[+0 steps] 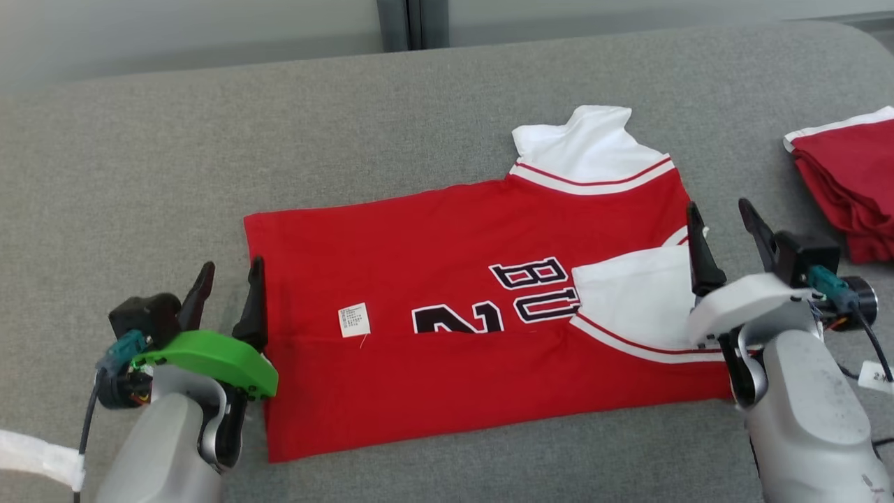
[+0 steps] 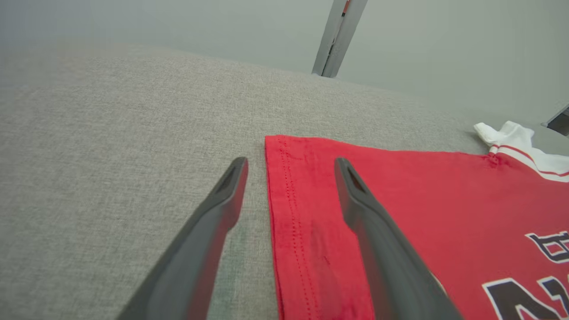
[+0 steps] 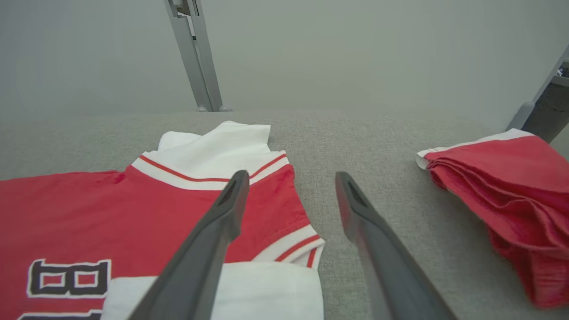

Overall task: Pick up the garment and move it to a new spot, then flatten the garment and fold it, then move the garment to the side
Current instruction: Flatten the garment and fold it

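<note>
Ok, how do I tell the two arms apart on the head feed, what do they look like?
Both are silver-grey forearms ending in two long dark fingers, each with a teal plug and black cable at the wrist. The left gripper carries a green cover; the right gripper a white cover and a small white tag on its cable.

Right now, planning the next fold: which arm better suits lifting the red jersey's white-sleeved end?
Likely right: right gripper hangs open at the red jersey's white sleeve; left gripper is at the hem.

Matt cloth garment [image 1: 419, 265], coarse woven tabletop [image 1: 209, 140]
</note>
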Robot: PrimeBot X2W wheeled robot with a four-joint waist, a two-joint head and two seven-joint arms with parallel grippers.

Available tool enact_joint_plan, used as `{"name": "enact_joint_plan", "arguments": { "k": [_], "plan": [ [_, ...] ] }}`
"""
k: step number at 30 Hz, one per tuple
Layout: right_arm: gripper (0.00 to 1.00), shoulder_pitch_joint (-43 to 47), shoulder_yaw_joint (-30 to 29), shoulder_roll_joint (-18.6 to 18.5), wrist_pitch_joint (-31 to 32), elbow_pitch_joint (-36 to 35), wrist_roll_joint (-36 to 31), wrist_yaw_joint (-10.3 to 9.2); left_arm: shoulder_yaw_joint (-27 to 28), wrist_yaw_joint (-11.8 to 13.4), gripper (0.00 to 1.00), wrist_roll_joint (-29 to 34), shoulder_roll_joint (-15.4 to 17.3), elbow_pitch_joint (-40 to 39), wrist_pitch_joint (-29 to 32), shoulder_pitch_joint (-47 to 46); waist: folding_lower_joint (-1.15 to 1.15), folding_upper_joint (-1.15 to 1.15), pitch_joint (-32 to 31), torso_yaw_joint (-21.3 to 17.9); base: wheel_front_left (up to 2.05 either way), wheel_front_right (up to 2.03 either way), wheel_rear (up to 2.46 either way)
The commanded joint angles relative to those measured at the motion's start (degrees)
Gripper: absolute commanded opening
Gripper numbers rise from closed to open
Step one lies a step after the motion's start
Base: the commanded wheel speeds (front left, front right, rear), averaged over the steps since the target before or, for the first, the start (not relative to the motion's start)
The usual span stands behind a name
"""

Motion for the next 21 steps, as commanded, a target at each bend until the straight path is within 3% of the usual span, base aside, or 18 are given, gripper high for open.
{"name": "enact_joint_plan", "arguments": {
  "k": [1, 7, 18, 20, 21],
  "plan": [
    [1.0, -2.11, 0.5, -0.24, 0.0, 0.64, -0.81, -0.1, -1.24, -0.15, 1.0, -0.97, 1.19, 1.38, 0.02, -2.72, 0.0, 0.0, 4.95, -0.71, 0.0, 0.0, 0.0],
    [1.0, -8.84, 2.88, -0.26, 0.0, 3.07, -2.63, -0.1, -7.1, -0.15, 1.0, -4.86, 4.73, 7.0, 0.02, -10.32, 0.0, 0.0, 9.29, -1.72, 0.0, 0.0, 0.0],
    [1.0, -20.43, 1.23, -0.23, 0.69, 9.18, -11.69, -0.1, -13.19, -0.15, 1.0, -8.64, 6.63, 10.56, 0.15, -16.1, 0.0, 0.0, 13.51, -1.57, 0.0, 0.0, 0.0],
    [1.0, -22.64, 0.26, -0.21, 2.05, 11.12, -12.9, -0.1, -14.16, -0.15, 0.06, -8.69, 6.28, 10.99, 0.19, -16.48, 0.0, 0.0, 13.92, -1.05, 0.0, 0.0, 0.0],
    [1.0, -23.87, 0.09, -0.19, 3.04, 12.16, -14.09, -0.1, -14.96, -0.15, 0.0, -8.76, 6.01, 11.22, 0.3, -16.45, 0.0, 0.0, 14.12, -0.69, 0.0, 0.0, 0.0]
  ]
}}
